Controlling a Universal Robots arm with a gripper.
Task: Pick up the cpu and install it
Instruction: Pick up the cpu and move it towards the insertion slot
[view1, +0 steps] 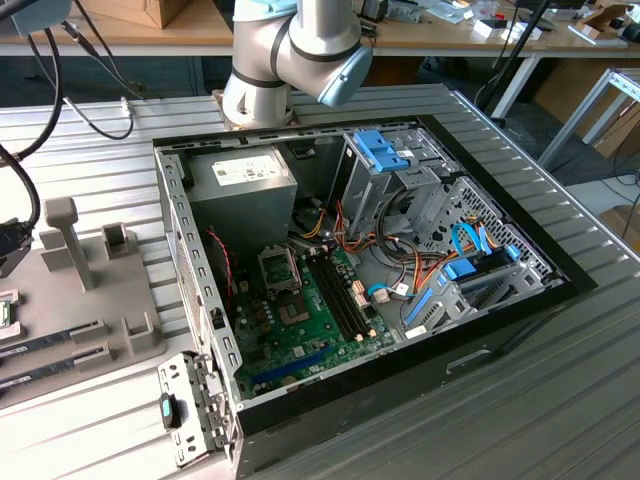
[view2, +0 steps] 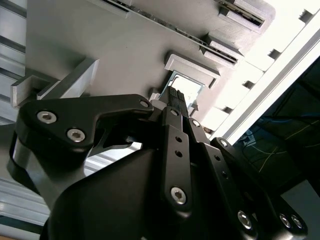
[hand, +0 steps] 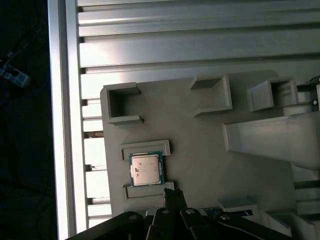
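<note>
In the first wrist view, the cpu (hand: 145, 169) lies in a grey fixture (hand: 200, 145) just beyond the clenched, empty gripper (hand: 170, 194), its lid print illegible. The exterior view shows the open computer case (view1: 400, 380).

One small, flat, square silver-grey cpu (hand: 145, 169) with a thin green edge sits just beyond the closed jaws of the one black gripper (hand: 170, 193), on one grey moulded fixture plate (hand: 200, 150) (three square-walled pockets (hand: 121, 104) farther from the jaws).
</note>
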